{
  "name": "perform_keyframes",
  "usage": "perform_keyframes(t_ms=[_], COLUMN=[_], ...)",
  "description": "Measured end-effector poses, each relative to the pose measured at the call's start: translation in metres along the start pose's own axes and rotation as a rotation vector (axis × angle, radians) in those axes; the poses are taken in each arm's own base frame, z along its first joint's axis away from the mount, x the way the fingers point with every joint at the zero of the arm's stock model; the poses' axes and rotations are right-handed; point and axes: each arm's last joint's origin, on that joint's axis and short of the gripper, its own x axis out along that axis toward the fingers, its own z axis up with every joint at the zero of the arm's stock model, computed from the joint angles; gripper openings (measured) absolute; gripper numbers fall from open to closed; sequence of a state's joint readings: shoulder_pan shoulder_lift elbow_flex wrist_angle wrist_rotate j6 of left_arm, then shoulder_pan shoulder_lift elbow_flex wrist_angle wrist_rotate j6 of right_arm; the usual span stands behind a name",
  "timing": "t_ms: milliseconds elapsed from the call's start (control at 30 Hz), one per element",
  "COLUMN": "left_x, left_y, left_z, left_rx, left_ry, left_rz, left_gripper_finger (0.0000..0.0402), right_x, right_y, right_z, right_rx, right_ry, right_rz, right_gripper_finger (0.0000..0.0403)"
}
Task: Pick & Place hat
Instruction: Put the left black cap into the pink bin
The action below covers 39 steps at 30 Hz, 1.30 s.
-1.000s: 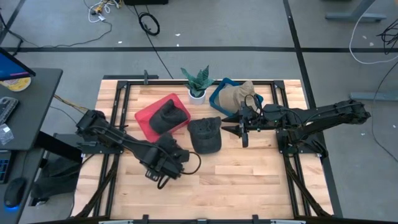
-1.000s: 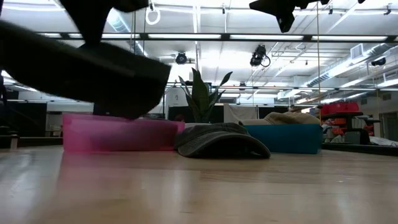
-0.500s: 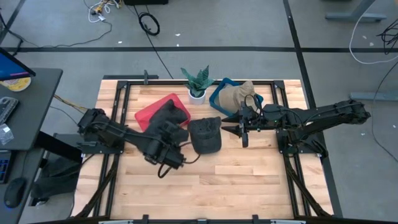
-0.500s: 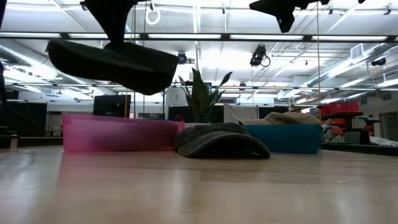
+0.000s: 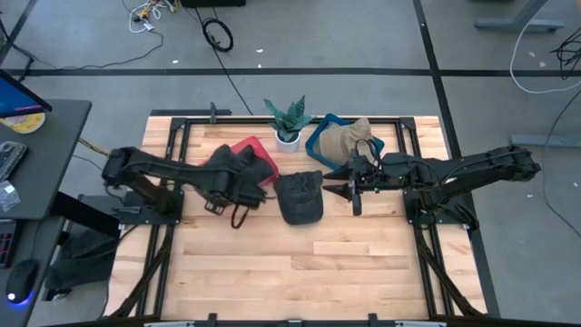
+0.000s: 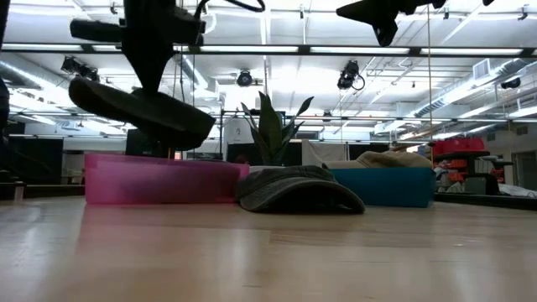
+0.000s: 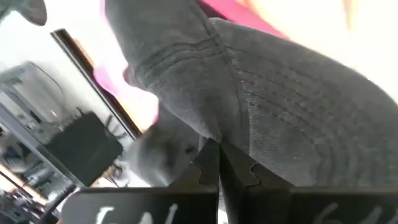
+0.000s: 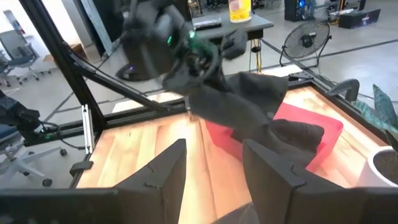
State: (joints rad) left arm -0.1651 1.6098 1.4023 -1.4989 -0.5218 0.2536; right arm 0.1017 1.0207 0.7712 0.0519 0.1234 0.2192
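Wooden table; left fingers clamp dark hat above pink bin.

The potted plant sits at the back edge of the wooden table, so I'll use that as the anchor. A coiled black cable lies on the floor well behind it, and some loose white wires are farther off toward the back left. Way out to the plant's left there's a dark desk with a yellow disc on it.
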Motion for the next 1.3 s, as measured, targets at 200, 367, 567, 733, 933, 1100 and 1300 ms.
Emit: perform_keyframes(t_ms=[200, 367, 567, 733, 933, 1100, 1300], left_x=[0.024, 0.058, 0.095, 0.109, 0.105, 0.095, 0.094], left_y=[0.006, 0.003, -0.007, -0.012, -0.014, -0.009, -0.007], left_z=[-0.021, -0.033, -0.037, -0.034, -0.031, -0.023, -0.023], left_rx=[-0.028, -0.008, 0.033, 0.045, 0.054, 0.036, 0.028], left_ry=[-0.121, -0.114, -0.080, -0.112, -0.138, -0.206, -0.236], left_rz=[0.071, 0.080, 0.068, 0.091, 0.087, 0.104, 0.058], left_gripper_finger=[0.0000, 0.0000, 0.0000, 0.0000, 0.0000, 0.0000, 0.0000], right_x=[0.009, 0.016, 0.022, 0.022, 0.022, 0.022, 0.022], right_y=[0.000, 0.001, 0.001, 0.001, 0.001, 0.001, 0.001], right_z=[-0.003, -0.006, -0.007, -0.007, -0.007, -0.007, -0.007], right_rx=[0.000, -0.001, -0.011, -0.017, -0.018, -0.018, -0.018], right_ry=[0.003, 0.009, -0.004, -0.006, -0.006, -0.006, -0.005], right_rz=[0.000, -0.002, 0.001, 0.001, 0.002, 0.002, 0.001], right_gripper_finger=[0.0159, 0.0159, 0.0159, 0.0159, 0.0159, 0.0159, 0.0159])
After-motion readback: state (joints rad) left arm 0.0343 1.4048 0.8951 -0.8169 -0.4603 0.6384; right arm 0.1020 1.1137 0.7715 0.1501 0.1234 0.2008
